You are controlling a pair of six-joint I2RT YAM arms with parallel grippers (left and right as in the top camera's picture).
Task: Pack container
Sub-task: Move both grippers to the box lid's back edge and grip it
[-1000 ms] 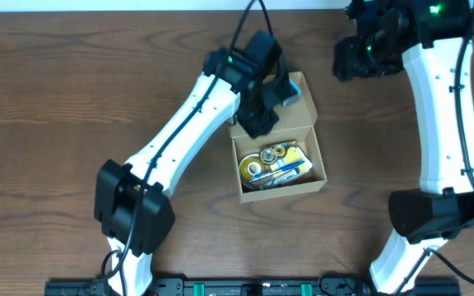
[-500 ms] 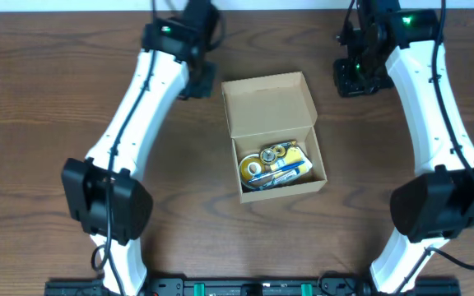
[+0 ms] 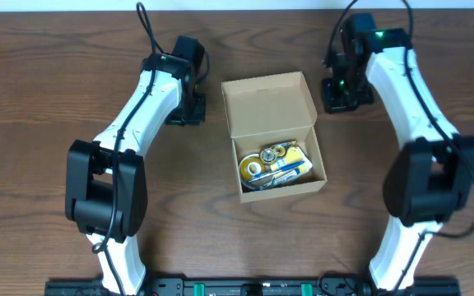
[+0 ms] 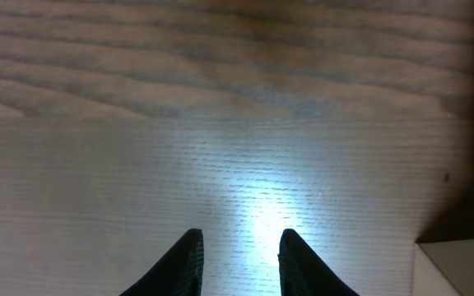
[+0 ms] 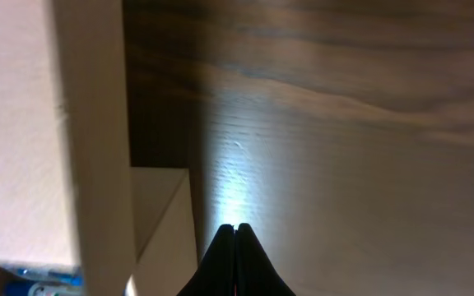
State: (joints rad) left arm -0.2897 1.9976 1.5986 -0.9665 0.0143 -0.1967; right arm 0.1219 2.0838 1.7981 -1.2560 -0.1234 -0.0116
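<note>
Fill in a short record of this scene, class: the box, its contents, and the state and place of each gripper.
container: tan cardboard box on the wooden table, lid flap open
contents: yellow and blue items in the compartment; a roll of tape and a pen among them
left gripper: open, empty, over bare table beside the box
right gripper: shut, empty, at the box's opposite side
contact: neither gripper seems to touch the box
</note>
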